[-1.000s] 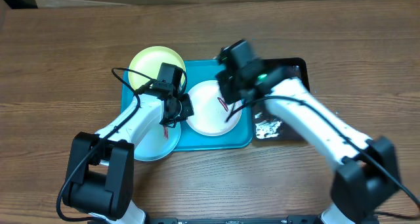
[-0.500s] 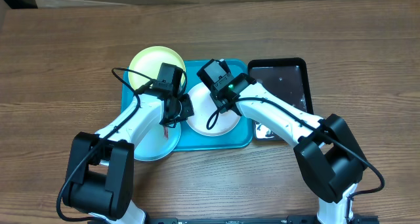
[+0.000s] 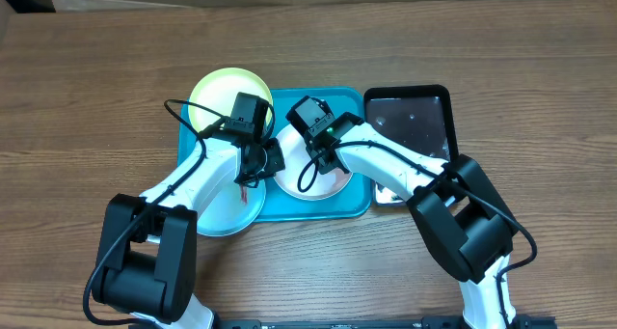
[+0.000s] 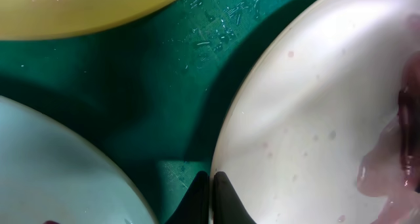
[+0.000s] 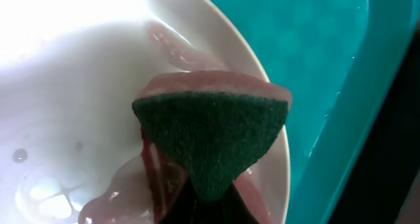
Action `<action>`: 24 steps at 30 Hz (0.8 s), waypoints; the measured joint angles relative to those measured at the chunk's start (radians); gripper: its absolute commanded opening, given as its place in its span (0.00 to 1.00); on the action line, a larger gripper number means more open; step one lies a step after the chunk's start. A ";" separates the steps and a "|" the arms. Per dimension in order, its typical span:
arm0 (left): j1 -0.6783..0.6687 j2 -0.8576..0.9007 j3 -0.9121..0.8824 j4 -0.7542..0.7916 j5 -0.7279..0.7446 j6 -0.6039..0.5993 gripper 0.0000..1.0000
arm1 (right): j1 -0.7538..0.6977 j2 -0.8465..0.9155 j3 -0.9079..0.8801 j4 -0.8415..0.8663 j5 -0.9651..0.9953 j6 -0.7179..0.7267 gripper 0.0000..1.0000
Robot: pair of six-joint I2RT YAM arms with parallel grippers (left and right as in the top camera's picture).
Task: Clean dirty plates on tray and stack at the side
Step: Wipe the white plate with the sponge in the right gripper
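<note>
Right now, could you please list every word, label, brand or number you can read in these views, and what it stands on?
None readable: no print shows on the white plate, the turquoise tray, the black tray or the green sponge.

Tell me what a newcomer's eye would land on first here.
The right gripper holds a green wedge-shaped scouring sponge on the round white plate, over a reddish smear, in the right half of the large turquoise plastic tray. The left gripper pinches that plate's rim, while a round pale yellow plate and a round light blue plate sit at the tray's left side.
</note>
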 measured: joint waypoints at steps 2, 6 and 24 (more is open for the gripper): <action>0.000 0.000 0.000 0.000 0.000 0.000 0.04 | -0.001 0.002 0.003 -0.001 -0.024 0.002 0.04; 0.000 0.000 0.000 -0.004 -0.002 0.000 0.04 | -0.018 0.002 0.009 -0.002 -0.103 0.007 0.04; 0.009 0.000 0.000 -0.011 -0.022 0.000 0.04 | -0.029 0.010 0.045 -0.028 -0.579 0.008 0.04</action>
